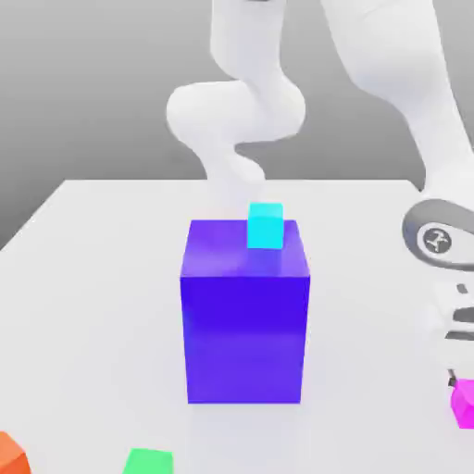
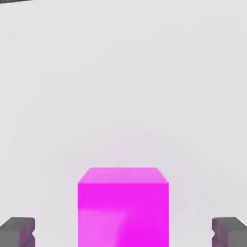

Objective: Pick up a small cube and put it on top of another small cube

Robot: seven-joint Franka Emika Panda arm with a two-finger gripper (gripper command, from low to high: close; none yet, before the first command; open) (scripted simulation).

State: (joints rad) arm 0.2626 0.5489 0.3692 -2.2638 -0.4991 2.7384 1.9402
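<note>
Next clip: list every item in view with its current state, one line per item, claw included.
claw: open, fingertips either side of the magenta cube, not closed on it
magenta cube: resting on the table, not lifted
cyan cube: sitting on top of the big blue block
big blue block: upright on the table
green cube: on the table, untouched
orange cube: on the table, cut off by the frame edge

magenta cube (image 1: pixel 465 405) cut by edge, orange block (image 1: pixel 11 454) cropped
</note>
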